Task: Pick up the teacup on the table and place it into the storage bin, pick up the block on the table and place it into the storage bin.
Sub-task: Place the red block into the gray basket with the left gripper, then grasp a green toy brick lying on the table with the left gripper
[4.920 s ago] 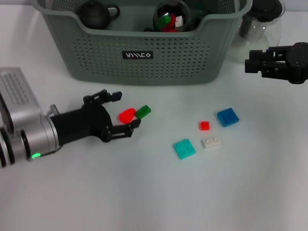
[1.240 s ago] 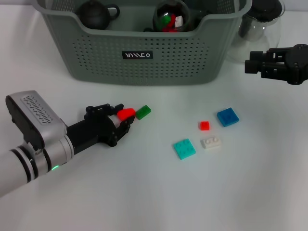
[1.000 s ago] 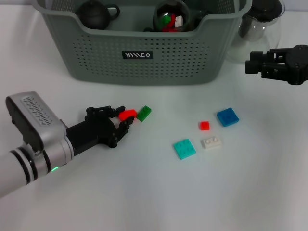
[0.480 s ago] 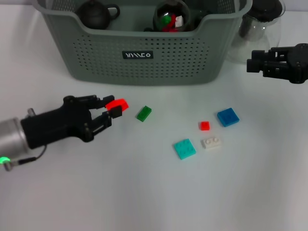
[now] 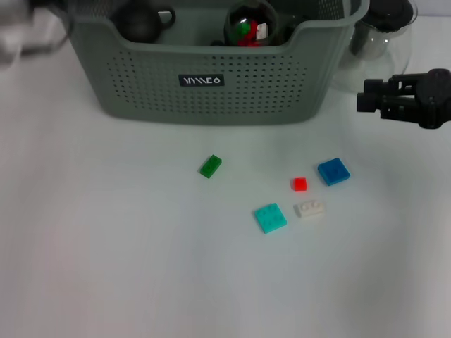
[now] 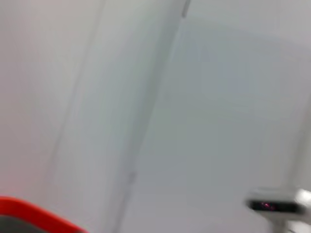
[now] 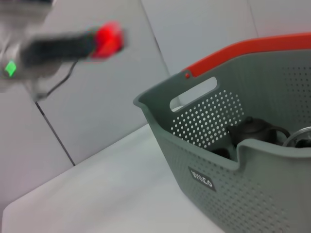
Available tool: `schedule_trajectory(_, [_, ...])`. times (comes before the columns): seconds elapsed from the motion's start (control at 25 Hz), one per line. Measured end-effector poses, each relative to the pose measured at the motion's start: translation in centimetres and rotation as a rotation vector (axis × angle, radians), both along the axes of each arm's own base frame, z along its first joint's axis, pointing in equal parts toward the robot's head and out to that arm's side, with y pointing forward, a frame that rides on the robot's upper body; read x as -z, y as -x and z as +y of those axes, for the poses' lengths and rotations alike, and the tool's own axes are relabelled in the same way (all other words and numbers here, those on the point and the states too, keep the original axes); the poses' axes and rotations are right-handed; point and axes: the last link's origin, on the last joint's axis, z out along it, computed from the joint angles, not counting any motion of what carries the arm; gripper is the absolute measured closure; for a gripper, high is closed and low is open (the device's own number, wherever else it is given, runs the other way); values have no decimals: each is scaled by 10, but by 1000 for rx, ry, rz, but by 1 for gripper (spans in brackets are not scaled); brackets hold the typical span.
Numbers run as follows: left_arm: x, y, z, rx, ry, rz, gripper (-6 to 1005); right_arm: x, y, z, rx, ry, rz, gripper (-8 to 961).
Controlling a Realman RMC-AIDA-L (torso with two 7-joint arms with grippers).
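Head view, item one: a large grey-green perforated plastic storage bin (image 5: 211, 77) with cut-out handles and a small black label with white lettering (image 5: 201, 80), standing on the white table (image 5: 106, 267). Inside it sit a dark round teapot (image 5: 141, 17) and a clear rounded vessel holding red and green pieces (image 5: 250, 24).

Item two: the left gripper (image 7: 104, 41), blurred, seen from the right wrist camera and partly at the top-left corner of the head view. It is raised well above the table, off beyond the bin's handled end, and is closed on a small red plastic block (image 7: 109, 40) at its tip. A green indicator light (image 7: 9, 68) shows on the arm behind it.

Item three: the right gripper (image 5: 366, 97), black, hovering above the table just beside the bin's near right corner and in front of a clear glass pitcher (image 5: 384, 32). Whether its fingers are parted cannot be told.

Item four: loose blocks on the table, all below and to the inner side of the right gripper, well apart from it:
- small green rectangular block (image 5: 210, 166), farthest from that gripper
- tiny red square block (image 5: 299, 184)
- blue square plate (image 5: 333, 171), nearest to the gripper
- teal square plate (image 5: 270, 217)
- white studded block (image 5: 309, 208), just beside the teal plate
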Motion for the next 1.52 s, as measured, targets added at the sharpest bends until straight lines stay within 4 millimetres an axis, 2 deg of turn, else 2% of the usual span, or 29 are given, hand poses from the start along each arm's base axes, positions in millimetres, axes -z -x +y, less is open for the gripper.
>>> schedule_trajectory(0.16, [9,-40,49,-81,-18,114,676,2,-1,-2,-5,2,-3,540])
schedule_trajectory(0.2, [15,-48,60,-106,-30,149,675,3,-1,-2,-7,4,-2,540])
schedule_trajectory(0.24, [33,-59,80,-160,-72,231,673,4,-2,-3,-8,6,-1,540])
schedule_trajectory(0.28, [33,-59,80,-160,-72,231,672,4,-2,-3,-8,6,-1,540])
schedule_trajectory(0.4, [64,-64,97,-206,-116,346,667,4,-2,-4,-7,7,0,540])
schedule_trajectory(0.6, [113,-50,108,-284,-170,521,660,3,-4,-4,-3,1,3,541])
schedule_trajectory(0.72, [127,-44,111,-313,-189,592,655,3,-3,-4,-3,0,3,541])
schedule_trajectory(0.84, [125,-46,113,-322,-204,595,630,3,-3,-3,-4,0,3,541])
schedule_trajectory(1.0, [100,-55,103,-292,-210,478,542,3,-3,-3,-3,-1,3,541])
schedule_trajectory(1.16, [53,-49,65,-216,-237,264,453,2,-4,-3,0,-4,4,540])
schedule_trajectory(1.24, [29,-33,38,-151,-243,156,409,2,-4,-3,1,-5,2,540])
schedule_trajectory(1.28, [14,-20,18,-103,-246,89,404,2,-4,-2,2,-6,1,540])
schedule_trajectory(1.36, [-4,8,-13,-39,-237,8,395,2,-4,-2,2,-6,-1,540])
schedule_trajectory(1.4, [-9,28,-28,-27,-236,-23,391,2,-4,-2,3,-6,0,541])
schedule_trajectory(1.44, [-9,35,-34,-16,-234,-29,386,2,-4,-2,4,-6,-1,541])
schedule_trajectory(1.52, [-4,62,-53,4,-244,-27,386,1,-4,-1,6,-7,-1,541])
